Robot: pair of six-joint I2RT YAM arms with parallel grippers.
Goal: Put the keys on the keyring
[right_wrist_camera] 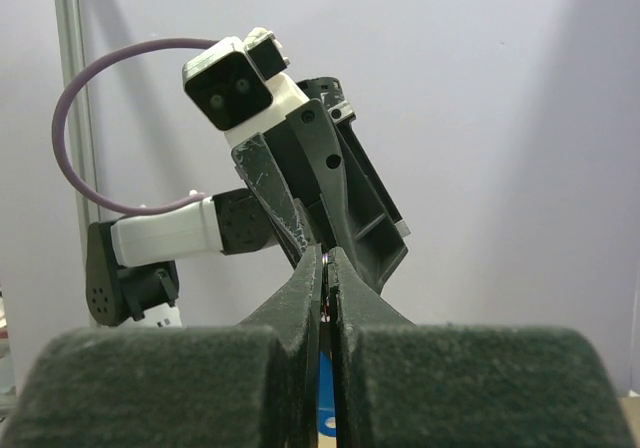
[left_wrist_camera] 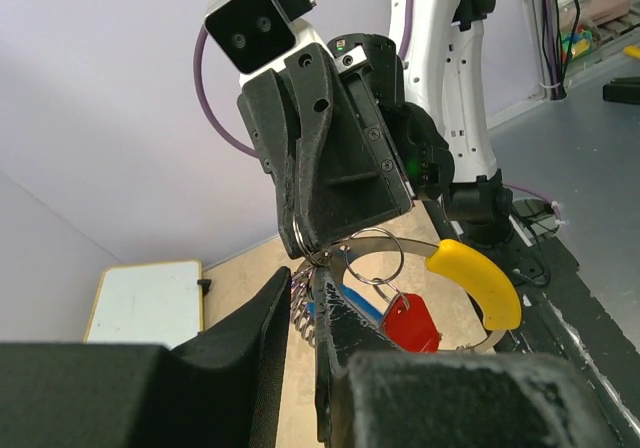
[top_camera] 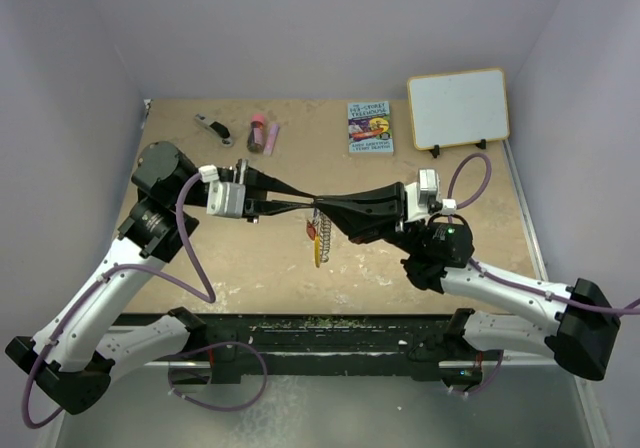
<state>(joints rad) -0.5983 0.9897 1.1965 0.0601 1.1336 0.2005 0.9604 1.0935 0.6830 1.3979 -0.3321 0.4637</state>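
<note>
Left gripper: clamped on ring, midair.
Right gripper: clamped on ring's top, meeting left's tips.
Red key, blue key: hanging within ring.

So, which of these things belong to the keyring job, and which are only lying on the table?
For the job: keyring, red key, blue key, left pincer, right pincer, both shut on the keyring.
Lying about: book, whiteboard, dark red tube, black-and-silver clip tool.
</note>
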